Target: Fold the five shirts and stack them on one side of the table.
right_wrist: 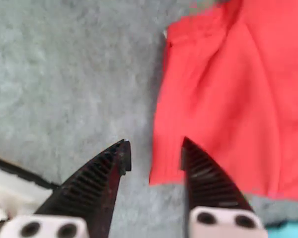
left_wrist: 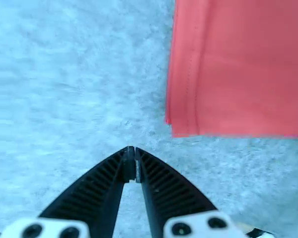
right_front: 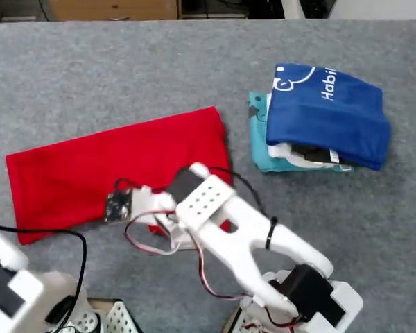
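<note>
1. Lying flat on the grey worktop (right_front: 90, 76), the red shirt (right_front: 111, 166) is folded into a long rectangle. Its long axis runs side to side across the table, and the end nearer the stack is tilted slightly toward the far edge.
2. Stack of folded shirts sits at the robot's right, just apart from that end: blue shirt (right_front: 326, 118) on top, a white layer (right_front: 308, 154) with some black under it, and teal shirt (right_front: 260, 149) at the bottom, jutting out toward the red one. Cannot tell how many garments the stack holds.
3. The blue shirt carries white lettering and a white outline drawing on its upper face.
4. Textures — the worktop is fuzzy and felt-like. The red cloth is smooth and matte, with a stitched hem along one edge and soft creases near a corner.
5. Left gripper (left_wrist: 131, 163): black ribbed fingers together with tips touching, over bare worktop just beside a corner of the red shirt.
6. Right gripper (right_wrist: 154, 148): fingers apart, clamped on nothing. A corner of the red shirt lies between them, with one finger over cloth and the other over felt.
7. Right arm (right_front: 249, 236), white with looped wires (right_front: 149, 239), lies across the red shirt's near edge.
</note>
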Controlling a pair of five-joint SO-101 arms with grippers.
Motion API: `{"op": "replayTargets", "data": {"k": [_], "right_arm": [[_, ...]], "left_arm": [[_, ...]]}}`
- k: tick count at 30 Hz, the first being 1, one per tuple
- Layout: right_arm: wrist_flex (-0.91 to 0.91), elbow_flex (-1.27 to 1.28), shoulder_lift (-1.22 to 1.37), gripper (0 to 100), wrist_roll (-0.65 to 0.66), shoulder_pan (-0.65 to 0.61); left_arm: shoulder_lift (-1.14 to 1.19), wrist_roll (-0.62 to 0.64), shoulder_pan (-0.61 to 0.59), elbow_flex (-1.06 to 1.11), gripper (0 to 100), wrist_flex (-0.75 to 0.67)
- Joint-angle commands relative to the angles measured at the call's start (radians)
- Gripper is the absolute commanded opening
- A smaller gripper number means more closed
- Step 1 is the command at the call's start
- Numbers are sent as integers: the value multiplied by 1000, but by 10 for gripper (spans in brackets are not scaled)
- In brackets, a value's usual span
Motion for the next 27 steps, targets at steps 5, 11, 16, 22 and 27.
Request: {"op": "replayTargets", "data": {"k": [5,11,16,22,27], "right_arm": [[-157,25,116,193,6,-27],[-264,10,321,192,8,-25],[-244,-19,332,191,8,-25],[-244,-24,334,26,2,39],[-244,-41,334,0,-54,88]], "left_arm": [[-205,-21,-17,204,19,-112],[-314,-21,-44,239,19,-115],[-361,-68,-72,241,19,-115],[-384,-71,-94,238,19,-109],[-407,-71,-94,239,19,-107]]}}
